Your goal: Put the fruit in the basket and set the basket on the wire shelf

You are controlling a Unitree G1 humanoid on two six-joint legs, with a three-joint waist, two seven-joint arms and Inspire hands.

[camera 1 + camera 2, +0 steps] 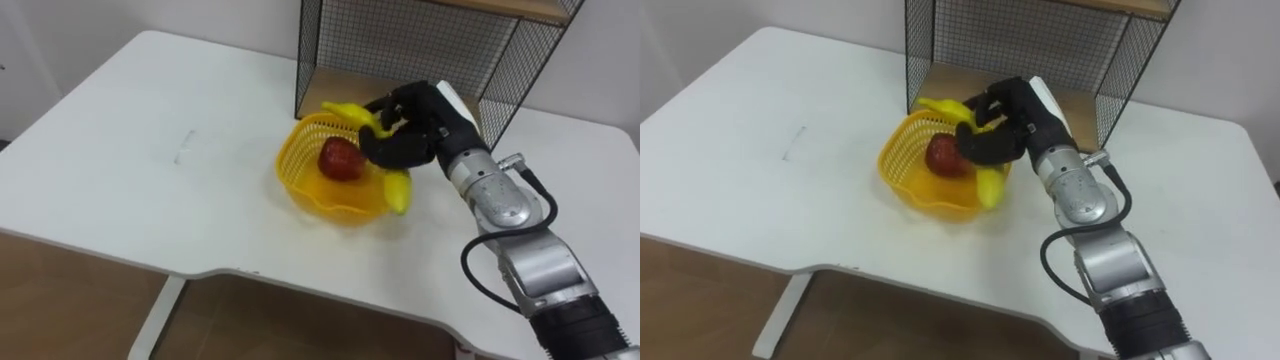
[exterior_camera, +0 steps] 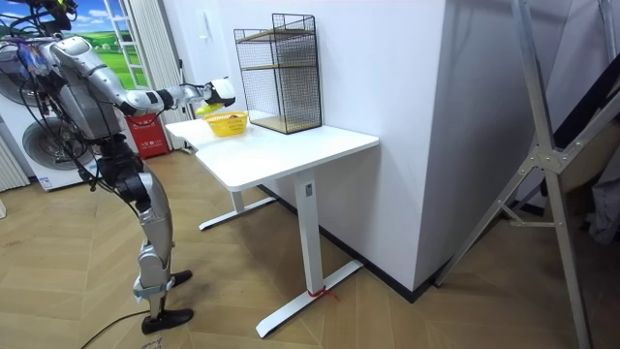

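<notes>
Though beside wire shelf [image 1: 400,40], basket [image 1: 330,207] inboard.

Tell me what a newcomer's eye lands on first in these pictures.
A bright yellow basket sits on the white table with a red apple inside it. The robot's black right hand is curled round a banana over the basket's right side. A black wire shelf stands just behind them.
</notes>
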